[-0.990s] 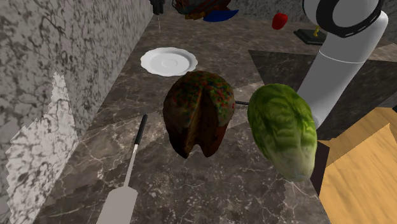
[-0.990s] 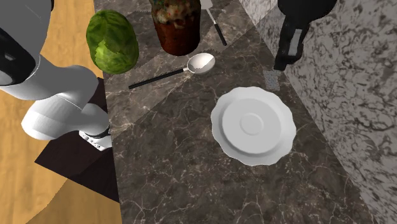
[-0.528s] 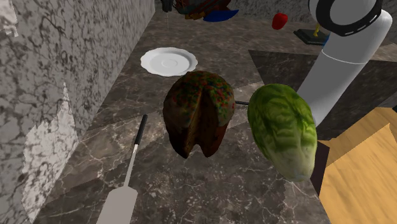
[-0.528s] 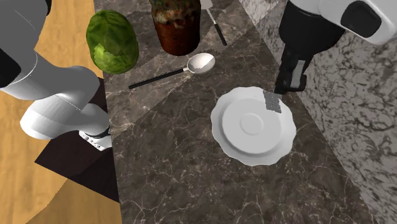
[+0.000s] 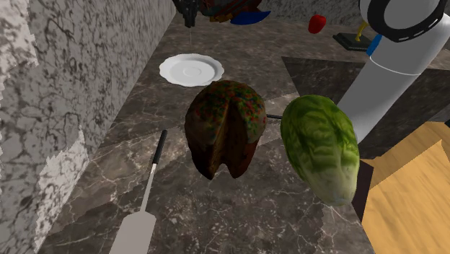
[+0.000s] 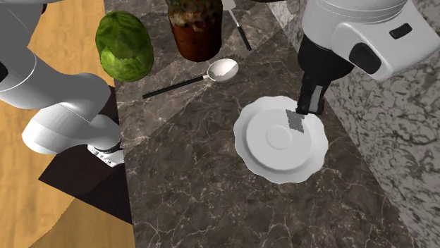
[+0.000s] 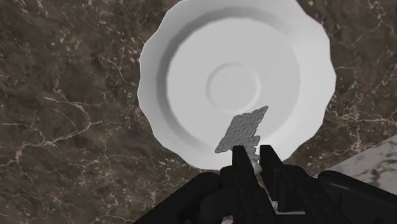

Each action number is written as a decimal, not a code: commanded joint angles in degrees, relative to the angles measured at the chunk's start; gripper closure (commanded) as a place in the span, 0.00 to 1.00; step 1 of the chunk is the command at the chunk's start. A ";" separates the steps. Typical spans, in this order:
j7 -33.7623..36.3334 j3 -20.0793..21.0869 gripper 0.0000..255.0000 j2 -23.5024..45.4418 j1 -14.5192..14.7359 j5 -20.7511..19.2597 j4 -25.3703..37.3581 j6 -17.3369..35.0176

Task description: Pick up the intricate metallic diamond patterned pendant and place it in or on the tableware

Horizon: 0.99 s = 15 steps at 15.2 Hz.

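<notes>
A flat grey diamond-patterned pendant [image 7: 242, 130] hangs from my black gripper [image 7: 252, 154], which is shut on its end. In the second exterior view the pendant [image 6: 295, 121] dangles just above the white scalloped plate [image 6: 264, 158], over the part nearest the wall. The wrist view has the plate [image 7: 191, 76] directly beneath the pendant. In the shoulder view the gripper [image 5: 189, 16] is at the top edge, above the plate [image 5: 191, 70].
A dark fruitcake [image 5: 223, 126] and a green lettuce [image 5: 321, 144] stand on the marble counter. A spoon [image 6: 204, 76] lies near the plate, a spatula [image 5: 144, 202] by the stone wall [image 5: 72, 94]. A red pepper [image 5: 316, 23] sits far back.
The gripper has carried the pendant away from the wall and lower, from beside the plate's rim to over the plate.
</notes>
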 commanded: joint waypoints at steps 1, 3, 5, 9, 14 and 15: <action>-0.21 -0.18 1.00 -0.80 -0.22 0.35 -2.61 1.92; -0.26 -0.26 1.00 -1.32 -0.32 0.56 -4.79 3.63; -0.30 -0.33 1.00 -1.78 -0.39 0.74 -6.88 5.30; -0.31 -0.43 1.00 -2.47 -0.49 1.00 -10.78 8.56; -0.28 -0.48 1.00 -2.81 -0.54 1.11 -13.34 10.81; -0.28 -0.48 1.00 -2.81 -0.54 1.11 -13.34 10.81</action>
